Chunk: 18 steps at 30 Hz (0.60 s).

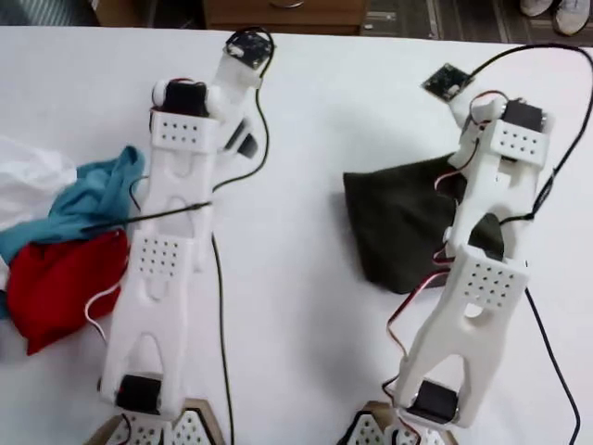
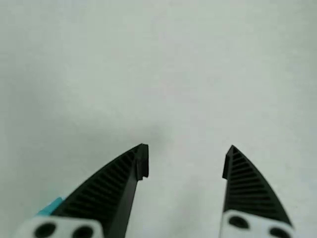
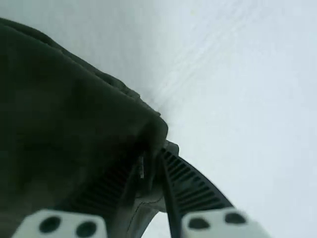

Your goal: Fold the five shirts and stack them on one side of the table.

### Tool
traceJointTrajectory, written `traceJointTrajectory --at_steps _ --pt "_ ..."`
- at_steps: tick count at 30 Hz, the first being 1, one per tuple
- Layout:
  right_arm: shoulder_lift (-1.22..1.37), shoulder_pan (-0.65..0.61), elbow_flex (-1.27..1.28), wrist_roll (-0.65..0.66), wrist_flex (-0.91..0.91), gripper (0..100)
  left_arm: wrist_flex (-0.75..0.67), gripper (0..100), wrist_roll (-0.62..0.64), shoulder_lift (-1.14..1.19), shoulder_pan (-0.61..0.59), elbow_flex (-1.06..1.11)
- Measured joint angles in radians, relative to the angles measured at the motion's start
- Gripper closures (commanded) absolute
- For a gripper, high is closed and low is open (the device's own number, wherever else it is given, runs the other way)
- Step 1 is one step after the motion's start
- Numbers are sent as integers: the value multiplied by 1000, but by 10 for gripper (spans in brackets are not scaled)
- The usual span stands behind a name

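While the right gripper (image 3: 153,166) is closed tightly on a corner of the dark green shirt (image 3: 64,114), with the cloth pinched between its two jaws, the left gripper (image 2: 185,161) hangs with its jaws apart over the bare white table (image 1: 306,111) and holds nothing.

From above, the dark green shirt lies on the right half of the table, partly under the right arm (image 1: 473,278). It looks soft and thick. It is gathered into a rough, uneven shape, with one edge more or less straight toward the middle of the table, but it is not a neat rectangle.

At the left edge of the table three more lie in a heap, touching and overlapping: a white shirt (image 1: 28,176), a teal shirt (image 1: 97,190) and a red shirt (image 1: 60,283). All three are crumpled.

I judge that the task is near its beginning. No folded stack is on either side, and only the dark green shirt seems to be in work. I count four shirts; whether a fifth is hidden in the heap, I cannot tell.
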Motion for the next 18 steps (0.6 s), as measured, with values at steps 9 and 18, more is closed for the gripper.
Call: traceJointTrajectory --at_steps 9,18 --pt "26 -6 -2 0 40 740 2 736 0 0 0 -2" --pt "-135 -46 -2 14 94 739 2 736 0 0 0 -2"
